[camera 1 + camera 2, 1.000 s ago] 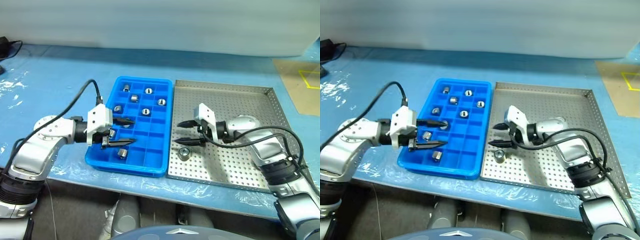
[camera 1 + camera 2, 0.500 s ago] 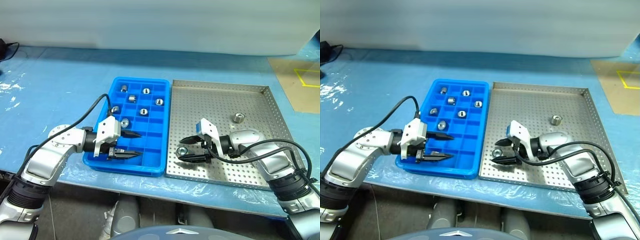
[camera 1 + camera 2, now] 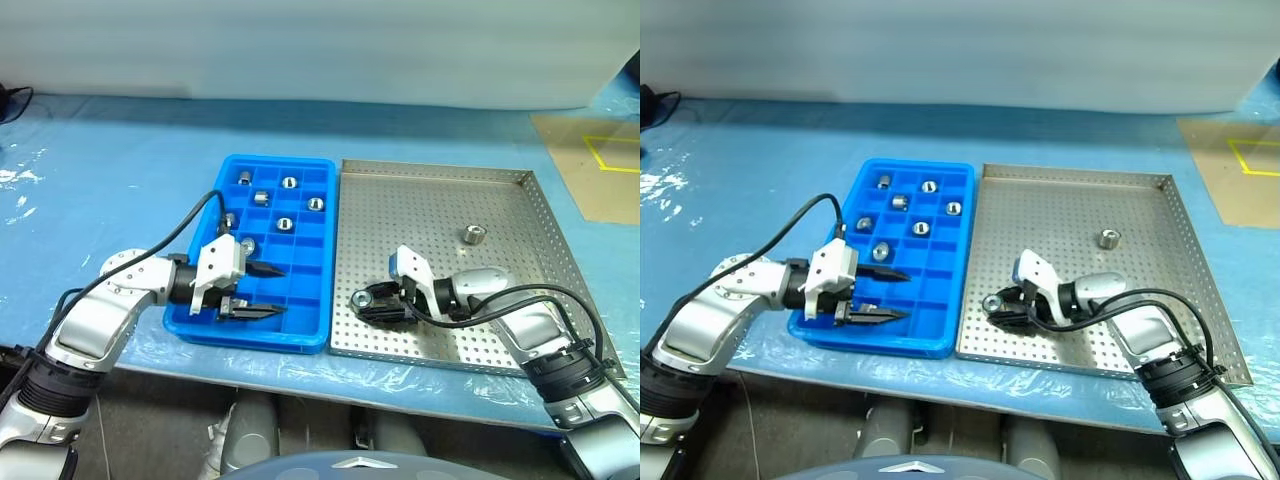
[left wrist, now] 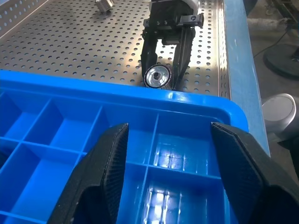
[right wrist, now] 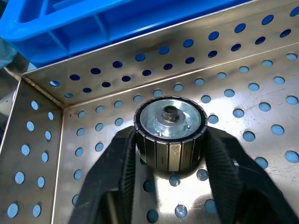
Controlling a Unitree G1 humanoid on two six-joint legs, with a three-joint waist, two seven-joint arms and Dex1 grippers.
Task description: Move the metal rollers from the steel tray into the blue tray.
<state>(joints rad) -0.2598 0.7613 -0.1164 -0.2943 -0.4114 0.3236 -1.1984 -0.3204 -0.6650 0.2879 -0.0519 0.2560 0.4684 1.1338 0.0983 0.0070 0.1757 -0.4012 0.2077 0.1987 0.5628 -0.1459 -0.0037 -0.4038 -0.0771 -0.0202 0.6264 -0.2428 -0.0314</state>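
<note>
Two metal rollers (image 3: 472,236) left in the steel tray (image 3: 520,300): one loose toward its far right side, one (image 5: 169,129) near the front left corner, clamped between the right gripper (image 3: 1002,308) fingers (image 5: 122,172). Still sits on the perforated floor, not lifted. About nine rollers already in the blue tray (image 3: 305,330), which touches the steel tray's left rim; most in the far and middle compartments, a couple at the near left under the left gripper. Judged roughly three-quarters done.

Left gripper (image 3: 262,291) hovers over the blue tray's front rows, fingers (image 4: 105,172) apart at medium width, holding nothing.

Edges: held roller sits just beside the steel tray's left rim and the blue tray wall, so likely needs a lift over both. Plenty of open floor across the steel tray's middle and right. Both trays sit near the desk (image 3: 100,170) front edge.
</note>
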